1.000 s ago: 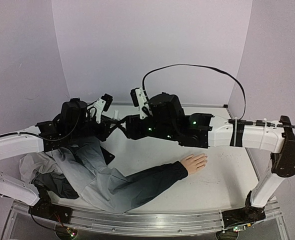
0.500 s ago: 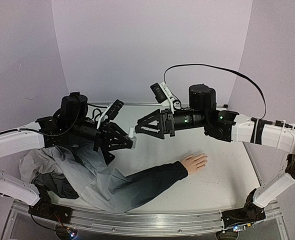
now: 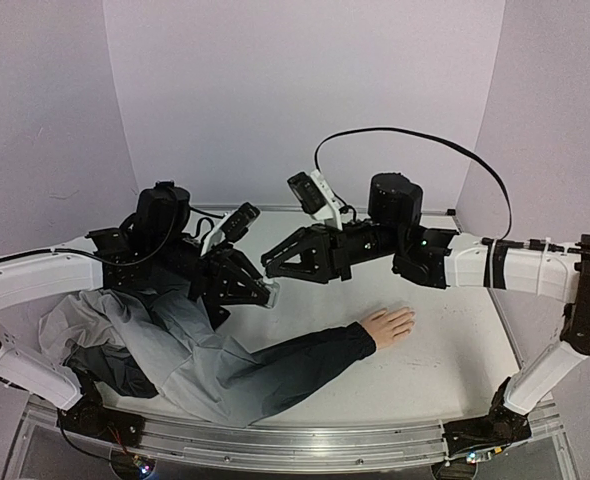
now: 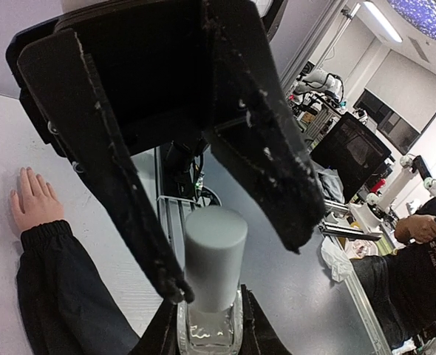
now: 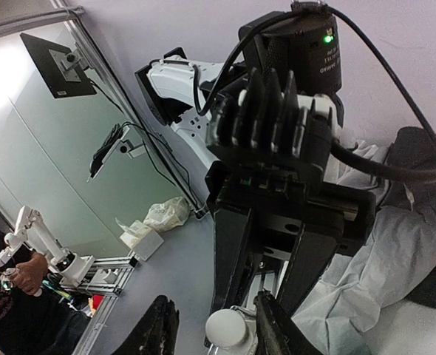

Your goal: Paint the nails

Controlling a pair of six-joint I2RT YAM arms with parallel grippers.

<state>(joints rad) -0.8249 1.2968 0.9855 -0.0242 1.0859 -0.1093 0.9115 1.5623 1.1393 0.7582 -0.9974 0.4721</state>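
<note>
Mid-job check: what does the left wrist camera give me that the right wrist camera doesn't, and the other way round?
Only the left wrist view shows the mannequin hand lying flat, fingers spread, at the end of its dark sleeve cuff. Only the right wrist view shows the grey garment bunched at the frame's right. Both show the polish bottle's pale cap, with the right gripper open astride it while the left gripper holds the bottle below.
</note>
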